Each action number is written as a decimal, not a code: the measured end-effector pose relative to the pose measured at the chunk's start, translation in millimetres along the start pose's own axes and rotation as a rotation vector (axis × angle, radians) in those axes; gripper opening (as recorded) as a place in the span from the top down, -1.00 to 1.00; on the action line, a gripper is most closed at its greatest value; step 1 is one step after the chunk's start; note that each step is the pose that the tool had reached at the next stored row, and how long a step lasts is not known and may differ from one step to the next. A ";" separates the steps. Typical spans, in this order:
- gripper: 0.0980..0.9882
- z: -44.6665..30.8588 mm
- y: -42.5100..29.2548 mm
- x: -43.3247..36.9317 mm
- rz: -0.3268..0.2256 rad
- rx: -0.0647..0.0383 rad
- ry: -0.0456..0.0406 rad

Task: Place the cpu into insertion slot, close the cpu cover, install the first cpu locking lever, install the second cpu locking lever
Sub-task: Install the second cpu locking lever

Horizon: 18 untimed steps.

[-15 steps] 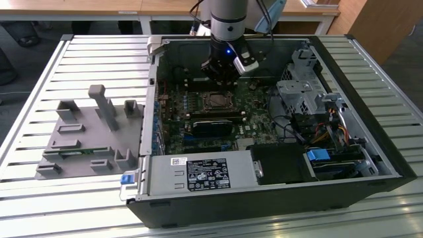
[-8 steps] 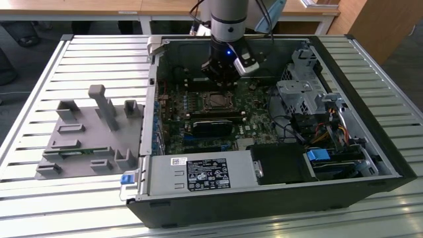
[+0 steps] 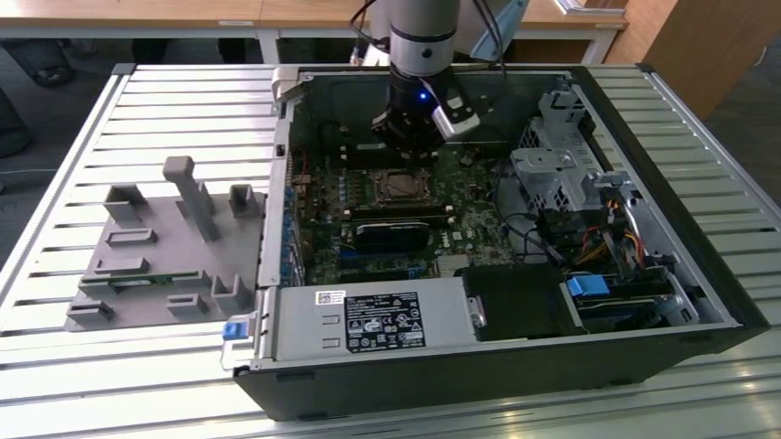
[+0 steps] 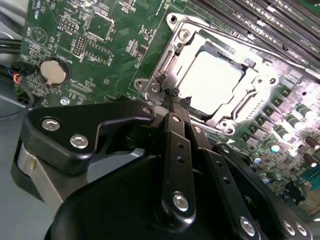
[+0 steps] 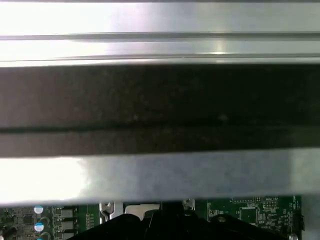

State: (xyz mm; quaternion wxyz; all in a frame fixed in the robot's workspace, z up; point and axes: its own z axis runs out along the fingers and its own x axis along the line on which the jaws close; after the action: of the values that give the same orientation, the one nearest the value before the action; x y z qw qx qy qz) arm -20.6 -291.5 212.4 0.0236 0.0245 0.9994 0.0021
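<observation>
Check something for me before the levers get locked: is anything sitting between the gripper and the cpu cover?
Nothing visible does. In the second wrist view the gripper sits with fingers together right at the edge of the cpu cover, which lies closed over the cpu; only bare metal frame lies between them.

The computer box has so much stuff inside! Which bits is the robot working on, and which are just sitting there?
Working on: the cpu, under the cpu cover, in the insertion slot; the gripper beside it.

Just there: coin battery, memory slots, grey holder tray, power supply.
</observation>
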 end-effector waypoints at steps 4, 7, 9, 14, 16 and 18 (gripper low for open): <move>0.98 -10.8 0.1 -0.5 0.000 0.000 -0.0001; 0.98 -15.6 0.0 -0.8 0.000 0.000 -0.0001; 0.98 -15.6 -1.1 -0.9 0.000 0.000 -0.0001; 0.98 -15.6 -10.9 -1.3 0.000 0.000 -0.0002; 0.98 -15.7 -16.3 -1.6 0.000 0.000 0.0000; 0.98 -15.7 -20.7 -1.8 0.000 0.000 -0.0001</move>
State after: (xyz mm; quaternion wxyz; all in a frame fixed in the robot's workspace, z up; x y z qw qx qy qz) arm -20.6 -312.3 228.1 0.0236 0.0244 0.9994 0.0021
